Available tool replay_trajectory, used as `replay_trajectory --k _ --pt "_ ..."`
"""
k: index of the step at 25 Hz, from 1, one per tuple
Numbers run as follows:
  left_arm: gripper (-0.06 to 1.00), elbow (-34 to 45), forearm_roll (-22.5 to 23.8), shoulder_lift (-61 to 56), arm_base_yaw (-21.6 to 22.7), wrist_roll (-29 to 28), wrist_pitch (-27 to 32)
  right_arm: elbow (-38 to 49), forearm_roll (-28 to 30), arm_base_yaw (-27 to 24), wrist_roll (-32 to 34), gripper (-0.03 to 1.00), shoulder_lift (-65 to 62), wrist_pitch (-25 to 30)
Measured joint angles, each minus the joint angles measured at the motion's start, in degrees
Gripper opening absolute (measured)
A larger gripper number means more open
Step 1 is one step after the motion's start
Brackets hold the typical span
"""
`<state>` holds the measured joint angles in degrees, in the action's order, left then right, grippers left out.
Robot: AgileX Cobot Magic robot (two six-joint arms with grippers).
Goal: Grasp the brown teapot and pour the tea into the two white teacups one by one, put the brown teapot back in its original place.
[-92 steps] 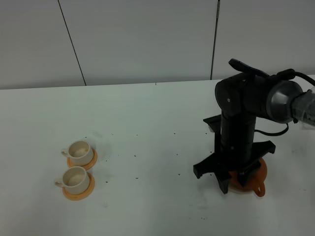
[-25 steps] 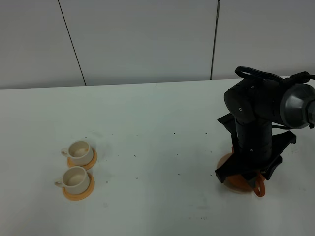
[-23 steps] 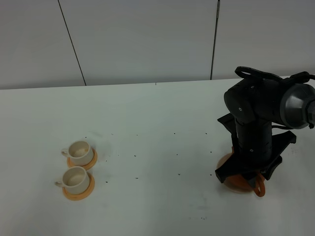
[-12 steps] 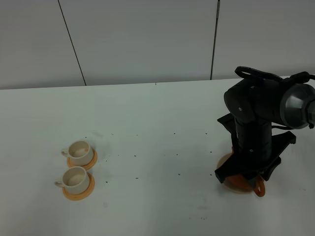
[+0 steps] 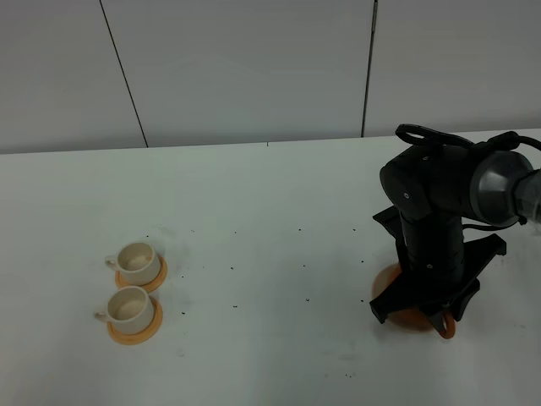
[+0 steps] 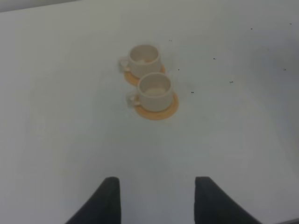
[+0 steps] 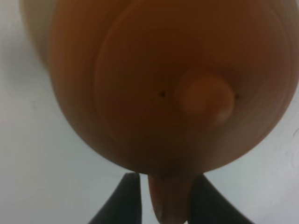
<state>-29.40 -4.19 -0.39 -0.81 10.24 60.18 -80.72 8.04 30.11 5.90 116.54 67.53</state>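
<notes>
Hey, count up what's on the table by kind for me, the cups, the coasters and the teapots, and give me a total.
white teacups: 2
orange coasters: 2
brown teapot: 1
Total: 5
</notes>
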Motion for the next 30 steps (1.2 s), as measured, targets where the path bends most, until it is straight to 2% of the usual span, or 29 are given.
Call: replay_trajectory --k 4,9,30 --pt "0.43 0.00 0.00 0.00 0.00 0.00 0.00 0.00 0.24 0.00 0.00 0.20 0.00 0.07" --pt "0.43 0.00 0.00 0.00 0.00 -0.05 0.00 0.00 0.76 0.00 0.02 0.09 0.00 0.12" --pt "0.43 0.00 0.00 0.00 0.00 -0.05 0.00 0.04 0.77 -0.02 -0.30 0.09 -2.81 1.21"
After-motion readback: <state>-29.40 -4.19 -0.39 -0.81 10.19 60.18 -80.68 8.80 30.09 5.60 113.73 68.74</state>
